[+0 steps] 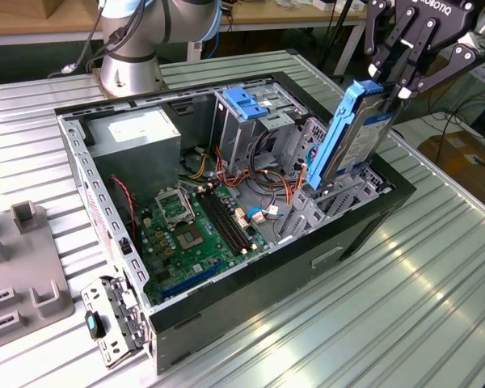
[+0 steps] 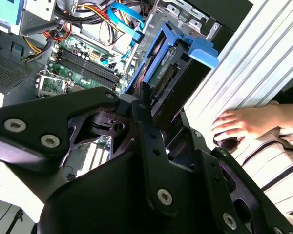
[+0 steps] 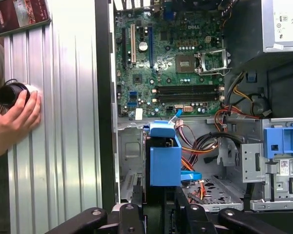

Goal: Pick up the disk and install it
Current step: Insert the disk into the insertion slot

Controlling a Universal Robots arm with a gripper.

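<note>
Exterior view shows the gripper (image 1: 390, 81) closed on the disk (image 1: 349, 141), held upright with its lower end inside the open computer case (image 1: 250, 297), apparently to slide into a bay.

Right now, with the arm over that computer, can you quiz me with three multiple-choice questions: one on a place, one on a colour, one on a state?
1. Where is the disk?
A) flat on the table
B) held in the gripper, over the case
C) on a shelf

2. What colour is the disk's frame?
A) blue
B) red
C) green

3. How is the case?
A) shut, panel on
B) turned upside down
C) open, board showing

Answers:
1 B: the gripper clamps the disk's upper end, and the disk hangs tilted over the case's end.
2 A: a bright blue strip runs along its edge.
3 C: the green board lies bare inside.
</note>
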